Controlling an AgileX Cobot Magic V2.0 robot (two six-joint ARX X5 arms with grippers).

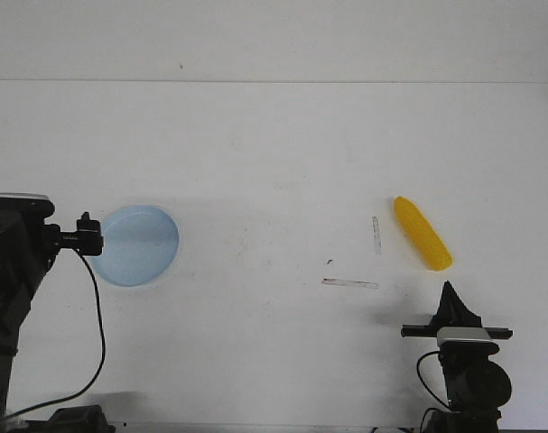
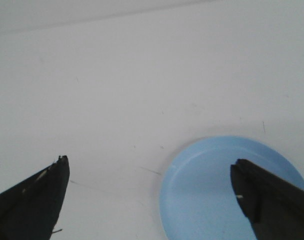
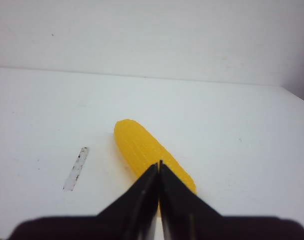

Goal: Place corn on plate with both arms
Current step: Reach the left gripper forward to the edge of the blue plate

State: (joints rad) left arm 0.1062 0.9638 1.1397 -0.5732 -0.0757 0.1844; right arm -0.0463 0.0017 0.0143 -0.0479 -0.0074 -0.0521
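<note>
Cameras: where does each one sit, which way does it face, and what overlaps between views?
Front view: sits behind both arms, faces forward over the table; shows the left end effector at the plate and the right end effector near the corn.
Left wrist view: on the left arm, looks past the open left end effector at the plate.
Right wrist view: on the right arm, looks past the shut right end effector at the corn.
Shared: plate in front and left wrist views; corn in front and right wrist views.

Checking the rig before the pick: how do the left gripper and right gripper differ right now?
The left gripper has its jaws wide apart; the right gripper has its jaws closed together. The left hangs by the plate; the right points at the corn. Both are black, pointed and hold nothing.
</note>
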